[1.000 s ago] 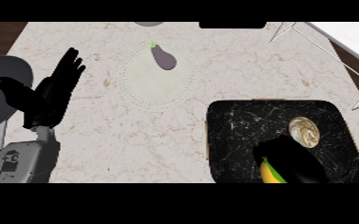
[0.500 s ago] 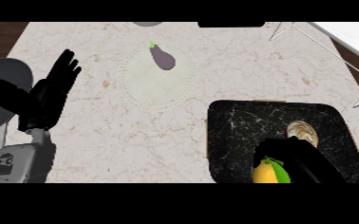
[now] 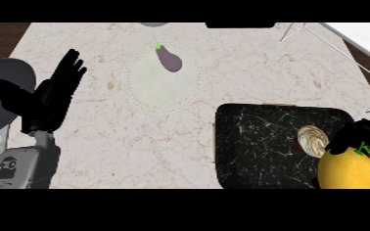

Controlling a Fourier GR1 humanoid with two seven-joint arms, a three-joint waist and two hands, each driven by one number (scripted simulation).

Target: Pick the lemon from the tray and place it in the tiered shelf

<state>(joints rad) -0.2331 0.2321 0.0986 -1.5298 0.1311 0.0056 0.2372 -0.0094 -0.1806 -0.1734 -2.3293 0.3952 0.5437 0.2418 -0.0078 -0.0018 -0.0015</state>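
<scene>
The yellow lemon (image 3: 345, 170) shows large at the lower right edge of the head view, lifted above the right end of the black marbled tray (image 3: 260, 147). My right hand (image 3: 348, 135) curls over the lemon's top and is shut on it; most of the hand is hidden. Thin wire bars of the tiered shelf (image 3: 312, 33) cross the upper right corner. At the left edge my left hand (image 3: 52, 98) rests open, fingers up, holding nothing.
A pale round plate (image 3: 155, 90) in the counter's middle carries a purple eggplant (image 3: 170, 59). A round ridged shell-like item (image 3: 313, 141) lies in the tray beside the lemon. Dark objects sit at the counter's far edge.
The right hand has closed on the lemon and raised it off the tray, toward the right; the lemon looks much bigger now. The left hand has barely shifted.
</scene>
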